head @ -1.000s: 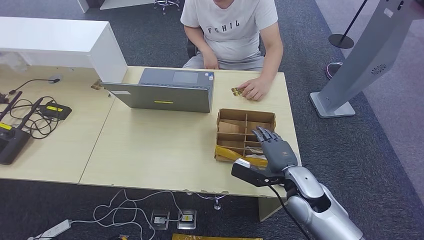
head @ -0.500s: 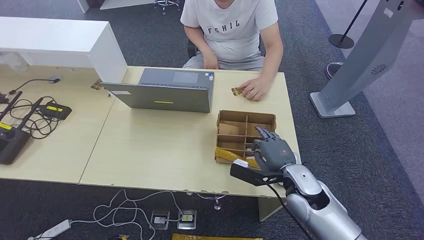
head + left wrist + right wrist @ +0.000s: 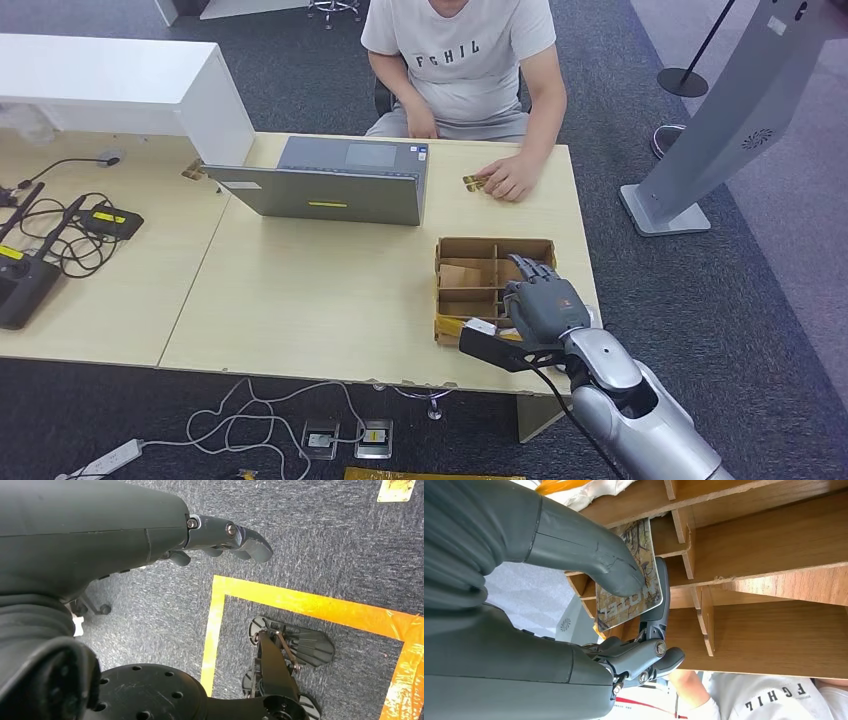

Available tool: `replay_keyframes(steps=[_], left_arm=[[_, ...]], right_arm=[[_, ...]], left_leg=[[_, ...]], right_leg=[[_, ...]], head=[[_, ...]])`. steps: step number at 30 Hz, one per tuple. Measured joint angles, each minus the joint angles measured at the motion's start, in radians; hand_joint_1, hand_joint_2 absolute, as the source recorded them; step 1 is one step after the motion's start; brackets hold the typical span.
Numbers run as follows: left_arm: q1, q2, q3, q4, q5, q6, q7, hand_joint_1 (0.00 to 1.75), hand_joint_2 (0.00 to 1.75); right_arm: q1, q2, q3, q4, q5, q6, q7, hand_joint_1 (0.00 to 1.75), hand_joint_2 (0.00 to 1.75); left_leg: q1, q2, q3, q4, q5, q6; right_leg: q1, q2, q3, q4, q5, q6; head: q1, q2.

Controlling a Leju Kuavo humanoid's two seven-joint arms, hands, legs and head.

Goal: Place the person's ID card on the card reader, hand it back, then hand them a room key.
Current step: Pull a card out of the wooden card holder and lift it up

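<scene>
My right hand (image 3: 540,305) reaches into a brown cardboard divider box (image 3: 447,248) near the table's front right corner. In the right wrist view a patterned room key card (image 3: 616,611) stands in a box (image 3: 764,535) slot, pinched between my thumb (image 3: 589,550) and a dark finger behind it. Across the table a seated person rests a hand (image 3: 512,180) on the tabletop, holding a small gold-brown card (image 3: 474,183). My left hand (image 3: 220,532) hangs over the carpet, fingers loosely extended and holding nothing.
An open grey laptop (image 3: 330,190) stands between me and the person. Black devices and tangled cables (image 3: 50,250) lie at the table's left end. A white counter block (image 3: 110,85) sits at the back left. A grey kiosk stand (image 3: 720,120) rises on the right.
My right hand has stayed at about the same height and its fingers have curled in. The box has shifted slightly toward the table's front edge and squared up.
</scene>
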Motion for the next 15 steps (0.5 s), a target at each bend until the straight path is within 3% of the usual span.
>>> replay_keyframes(steps=[15], left_arm=[[0.0, 0.0, 0.0, 0.0, -0.002, 0.002, 0.0, 0.0, 0.0]], right_arm=[[0.002, 0.0, -0.001, 0.0, 0.0, 0.0, 0.0, 1.75, 1.75]], left_leg=[[0.0, 0.0, 0.0, 0.0, 0.0, 0.0]], right_leg=[[0.0, 0.0, 0.0, 0.0, 0.0, 0.0]], head=[[0.0, 0.0]])
